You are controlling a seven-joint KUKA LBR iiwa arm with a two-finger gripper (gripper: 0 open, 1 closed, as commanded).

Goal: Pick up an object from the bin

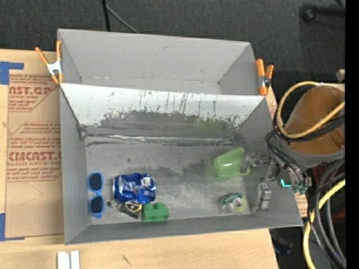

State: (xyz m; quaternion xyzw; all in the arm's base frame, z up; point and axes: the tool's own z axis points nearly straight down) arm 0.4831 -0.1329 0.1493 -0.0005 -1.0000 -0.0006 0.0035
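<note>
We see the gripper [257, 179] by the bin's [168, 72] right wall, its 2 fingers spread apart with nothing between them. 1 finger is just beside a green cup [229, 163], and a small green-white thing [233, 203] lies near the other.

Floor [179, 10]: dark, matte covering, visible from 10 to 2 o'clock. One black cable [105, 7] crosses it at 11 o'clock. Dark wheeled base [314, 13] (cut by the frame) at 1 o'clock. Light wood tabletop [185, 248] at 6 o'clock.
</note>
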